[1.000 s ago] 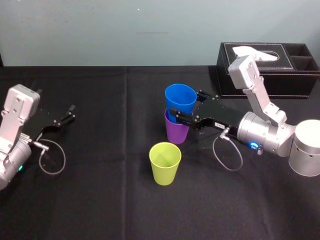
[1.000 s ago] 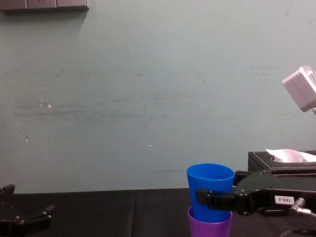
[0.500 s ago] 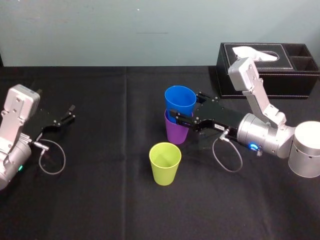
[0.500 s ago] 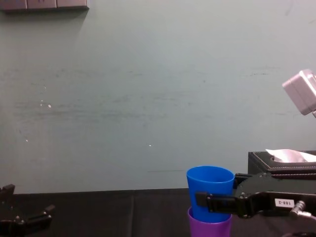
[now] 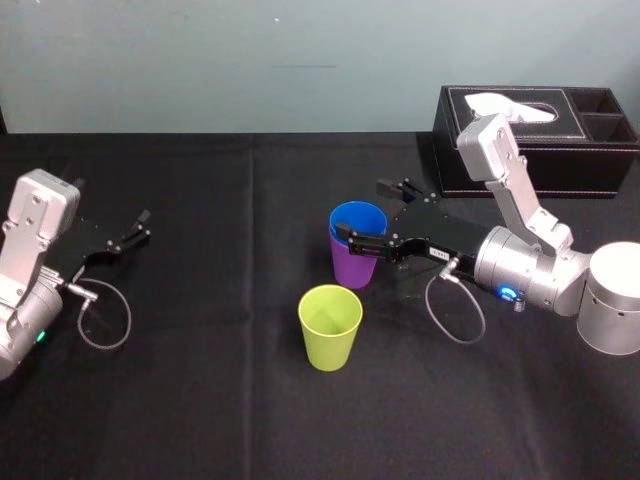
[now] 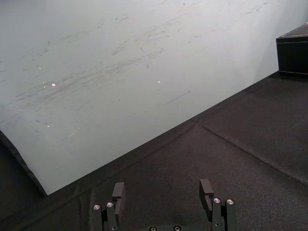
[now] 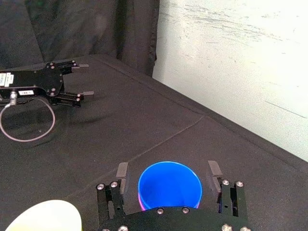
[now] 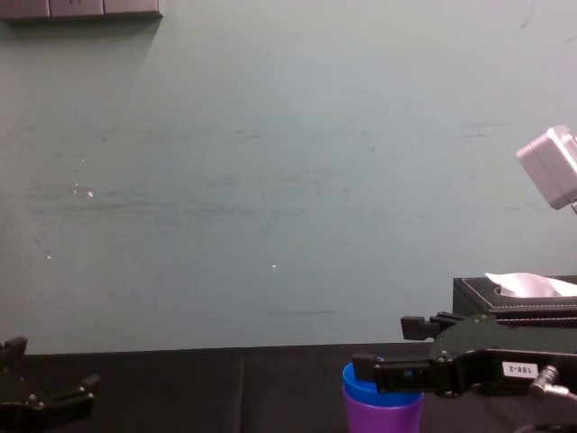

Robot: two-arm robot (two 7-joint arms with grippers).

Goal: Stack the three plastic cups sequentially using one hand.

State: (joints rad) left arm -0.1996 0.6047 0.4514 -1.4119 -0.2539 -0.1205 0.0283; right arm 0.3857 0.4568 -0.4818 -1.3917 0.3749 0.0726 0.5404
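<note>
The blue cup (image 5: 358,220) sits nested deep inside the purple cup (image 5: 352,266) at mid-table, with just its rim band showing above the purple one in the chest view, blue cup (image 8: 359,376) over purple cup (image 8: 383,415). My right gripper (image 5: 368,212) is open, one finger on each side of the blue cup's rim and clear of it. In the right wrist view the fingers (image 7: 122,171) flank the blue cup (image 7: 169,185) with gaps. The yellow-green cup (image 5: 330,325) stands upright alone, nearer me. My left gripper (image 5: 135,228) rests open at the far left.
A black tissue box (image 5: 535,140) stands at the back right, behind my right arm. A grey cable (image 5: 105,320) loops beside the left arm. Black cloth (image 5: 230,400) covers the table, with bare room in the middle and front.
The right gripper opened and let go of the blue cup, which dropped down into the purple cup. The left arm has not moved.
</note>
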